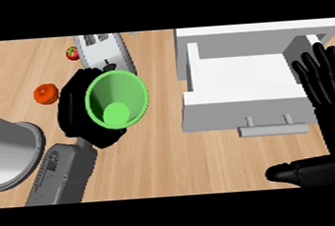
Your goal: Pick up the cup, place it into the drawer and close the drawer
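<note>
A toaster is sitting behind the cup; the left hand is gripping it; the right hand is resting open beside the open drawer.

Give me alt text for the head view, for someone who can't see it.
The robot's left hand holds a green cup above a wooden counter, left of an open white drawer. Its right hand rests open by the drawer; a toaster stands behind the cup.

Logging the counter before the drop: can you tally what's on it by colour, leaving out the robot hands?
Green: 1, the cup
Red or orange: 2, the strawberry-like fruit and the orange fruit
White: 1, the open drawer
Grey or silver: 2, the toaster and the pot
Total: 6
</note>
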Available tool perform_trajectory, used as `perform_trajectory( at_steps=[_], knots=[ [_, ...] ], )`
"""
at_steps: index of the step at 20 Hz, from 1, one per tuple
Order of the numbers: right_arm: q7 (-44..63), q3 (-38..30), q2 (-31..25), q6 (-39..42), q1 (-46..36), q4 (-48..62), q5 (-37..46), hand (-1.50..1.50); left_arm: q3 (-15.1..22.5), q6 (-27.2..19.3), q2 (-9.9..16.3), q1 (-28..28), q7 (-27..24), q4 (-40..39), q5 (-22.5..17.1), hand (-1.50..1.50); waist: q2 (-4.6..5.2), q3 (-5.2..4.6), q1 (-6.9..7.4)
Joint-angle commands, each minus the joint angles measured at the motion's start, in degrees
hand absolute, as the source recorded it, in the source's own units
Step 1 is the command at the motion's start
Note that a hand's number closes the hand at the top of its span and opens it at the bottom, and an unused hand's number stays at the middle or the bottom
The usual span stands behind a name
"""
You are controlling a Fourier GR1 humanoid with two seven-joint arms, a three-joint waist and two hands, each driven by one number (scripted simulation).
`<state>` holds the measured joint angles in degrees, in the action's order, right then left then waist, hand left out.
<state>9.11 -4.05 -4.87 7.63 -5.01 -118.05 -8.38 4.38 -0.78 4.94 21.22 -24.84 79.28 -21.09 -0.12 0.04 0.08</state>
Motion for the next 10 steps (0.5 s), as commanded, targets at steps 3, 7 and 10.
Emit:
perform_trajectory(
  at_steps=[3, 7, 10],
  knots=[
    [1.29, 0.13, -0.26, -0.1, 0.34, -3.11, -0.31, -1.5, -2.28, -4.78, 0.59, 11.97, 9.81, 0.41, 1.05, 1.5, 0.09, -0.03, -0.49],
    [0.71, -3.53, -2.75, 1.57, -3.4, 1.46, -2.87, -1.5, 1.08, -7.28, -3.7, 13.41, 9.88, -0.04, 4.43, 1.5, 0.13, -0.03, -0.28],
    [-1.27, -2.29, -0.98, 2.51, 2.66, -1.22, -3.32, -1.5, 0.01, -10.05, -2.67, 18.19, 12.62, -2.2, 7.31, 1.5, 0.11, -0.02, -0.55]
  ],
)
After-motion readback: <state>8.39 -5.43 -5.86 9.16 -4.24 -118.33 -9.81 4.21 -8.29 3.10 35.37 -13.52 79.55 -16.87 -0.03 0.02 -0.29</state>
